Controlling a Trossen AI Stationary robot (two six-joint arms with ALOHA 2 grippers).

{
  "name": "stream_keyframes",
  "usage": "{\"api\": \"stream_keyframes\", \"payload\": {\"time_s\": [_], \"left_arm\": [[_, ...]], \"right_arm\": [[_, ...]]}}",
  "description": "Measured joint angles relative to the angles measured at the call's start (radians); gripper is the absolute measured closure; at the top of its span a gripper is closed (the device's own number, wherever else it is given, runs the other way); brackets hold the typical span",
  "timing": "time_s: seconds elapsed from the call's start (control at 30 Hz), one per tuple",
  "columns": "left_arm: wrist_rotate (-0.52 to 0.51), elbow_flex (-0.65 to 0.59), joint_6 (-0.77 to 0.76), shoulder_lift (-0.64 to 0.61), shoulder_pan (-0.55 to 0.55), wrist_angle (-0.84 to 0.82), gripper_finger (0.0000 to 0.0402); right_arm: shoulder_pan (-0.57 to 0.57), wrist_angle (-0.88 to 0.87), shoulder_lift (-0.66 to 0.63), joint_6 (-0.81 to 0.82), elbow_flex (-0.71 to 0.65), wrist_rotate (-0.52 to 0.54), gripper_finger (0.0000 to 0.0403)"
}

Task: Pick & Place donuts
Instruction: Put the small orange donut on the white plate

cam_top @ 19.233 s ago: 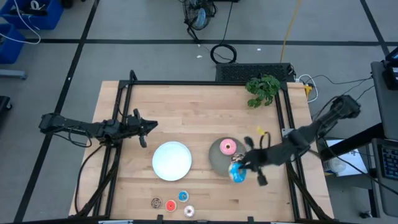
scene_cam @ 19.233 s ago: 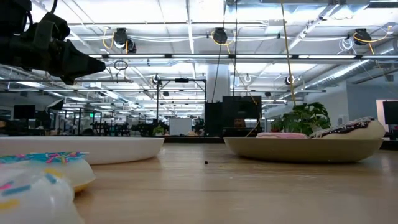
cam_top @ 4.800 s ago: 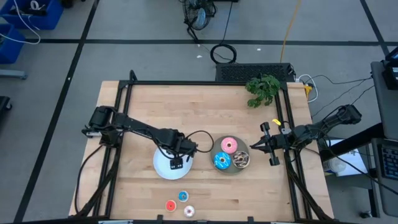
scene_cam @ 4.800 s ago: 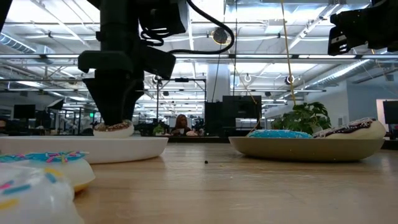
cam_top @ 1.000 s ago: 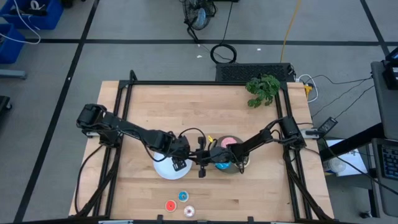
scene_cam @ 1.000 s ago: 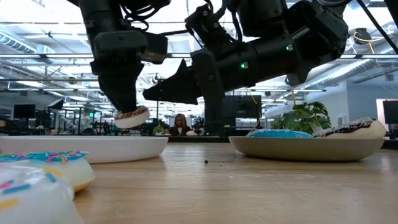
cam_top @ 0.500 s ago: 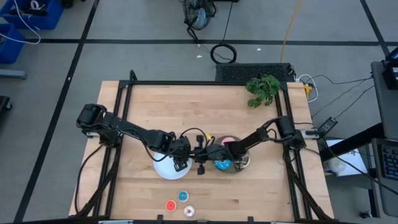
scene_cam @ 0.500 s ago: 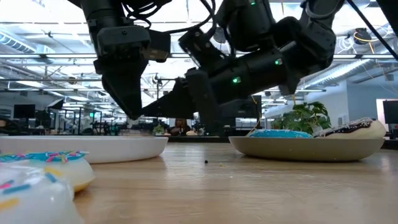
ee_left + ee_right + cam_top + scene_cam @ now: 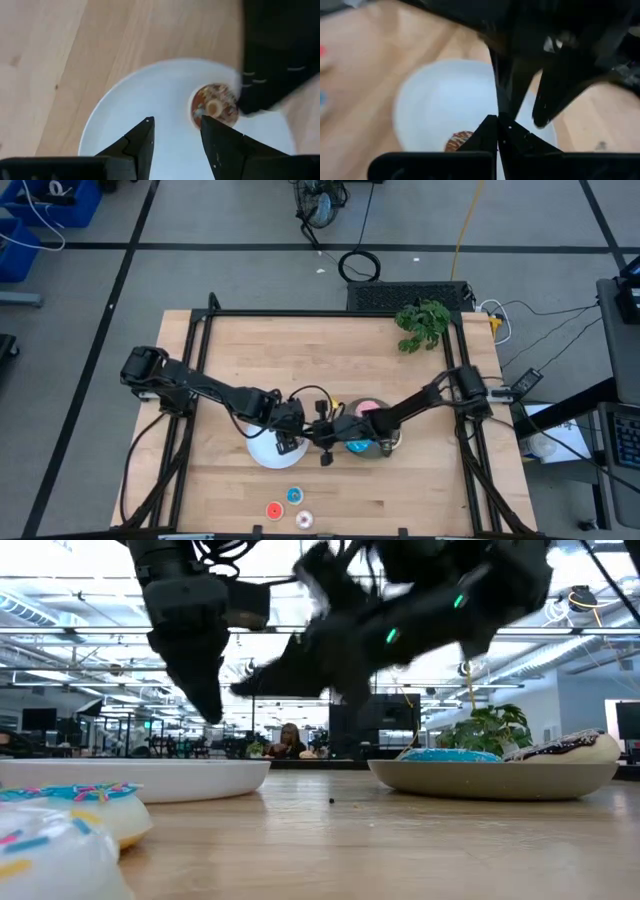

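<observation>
Collision risk: left gripper (image 9: 175,131), parted and empty over white plate (image 9: 125,110) at mid-surface; right gripper (image 9: 498,131), pinched shut, crowds it. Brown donut (image 9: 215,106) could get knocked off the plate.

You have a light wooden desk (image 9: 300,350) with a black frame around its edges. Resting on it near the middle is a white plate (image 9: 262,452), with a grey plate (image 9: 392,446) just beside it to the right. Toward the front edge three tiny donuts lie straight on the wood: a red-orange donut (image 9: 274,510), a blue donut (image 9: 294,496) and a whitish donut (image 9: 304,520), close together. A green plant sprig (image 9: 423,324) sits at the far right corner.
</observation>
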Motion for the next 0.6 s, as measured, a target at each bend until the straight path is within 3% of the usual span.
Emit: {"api": "stream_keyframes", "payload": {"time_s": [0.2, 0.37, 0.47, 0.6], "left_arm": [[-0.017, 0.001, -0.023, -0.095, -0.029, -0.073, 0.0241], [-0.058, 0.0, -0.073, -0.182, -0.081, -0.169, 0.0241], [-0.101, 0.001, -0.112, -0.22, -0.108, -0.203, 0.0241], [-0.139, 0.0, -0.157, -0.238, -0.135, -0.232, 0.0241]], "right_arm": [[0.02, 0.017, -0.278, -0.027, -0.204, 0.003, 0.0403], [0.071, 0.12, -0.636, -0.039, -0.446, 0.0, 0.0403], [0.085, 0.014, -0.865, -0.004, -0.545, 0.055, 0.0403], [0.1, -0.21, -1.121, 0.07, -0.623, 0.012, 0.0403]]}}
